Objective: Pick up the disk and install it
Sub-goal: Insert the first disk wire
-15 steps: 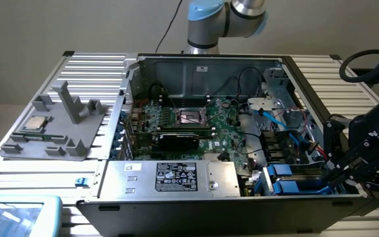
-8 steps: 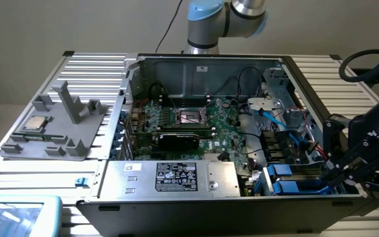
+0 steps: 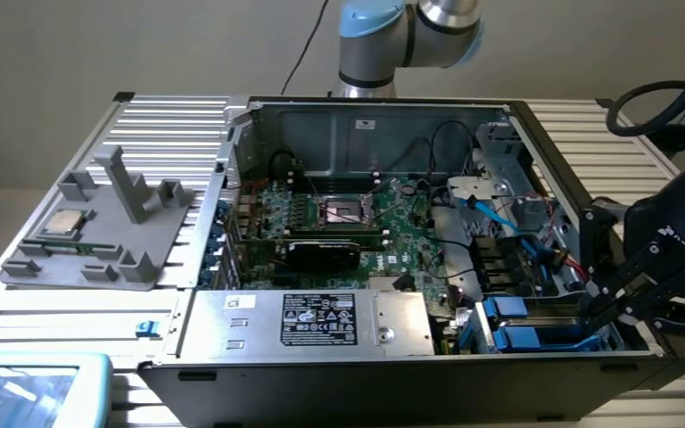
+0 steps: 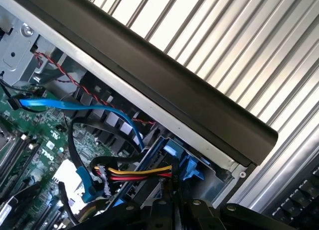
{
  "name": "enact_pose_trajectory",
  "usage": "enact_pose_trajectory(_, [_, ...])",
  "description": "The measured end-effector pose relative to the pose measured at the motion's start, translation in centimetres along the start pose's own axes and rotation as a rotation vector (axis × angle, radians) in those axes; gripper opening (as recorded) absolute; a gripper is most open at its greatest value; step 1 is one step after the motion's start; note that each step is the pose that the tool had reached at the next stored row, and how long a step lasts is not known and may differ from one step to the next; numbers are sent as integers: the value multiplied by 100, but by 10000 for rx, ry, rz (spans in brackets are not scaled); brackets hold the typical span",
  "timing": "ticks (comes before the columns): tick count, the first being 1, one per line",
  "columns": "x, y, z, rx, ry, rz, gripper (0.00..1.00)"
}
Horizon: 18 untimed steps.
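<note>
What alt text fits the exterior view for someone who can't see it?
A robot's black gripper reaches into an open computer case beside blue drive carriers, at the exterior view's right. The case lies on a slatted metal table, with a grey fixture holding a processor chip at that view's left.

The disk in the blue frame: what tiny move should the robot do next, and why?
Probably a short, slow push deeper into the drive bay. The tool is shut at the bay in the case's corner, the disk's blue frame lies right ahead of it, and I can't tell that it is fully seated. The yellow and red wires run close by, so go gently.
</note>
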<state>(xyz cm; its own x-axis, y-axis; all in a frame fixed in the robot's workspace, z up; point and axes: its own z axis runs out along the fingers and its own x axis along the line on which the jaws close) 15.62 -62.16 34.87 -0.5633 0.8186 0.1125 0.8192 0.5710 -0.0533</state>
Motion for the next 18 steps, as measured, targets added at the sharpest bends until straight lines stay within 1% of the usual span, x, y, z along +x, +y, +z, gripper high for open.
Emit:
enact_pose_trajectory(5, [50, 32, -13, -16, -6, 40, 16])
enact_pose_trajectory(9, [53, 34, -13, -16, -7, 45, 16])
enact_pose_trajectory(18, [56, 31, -14, -97, 20, 676, 16])
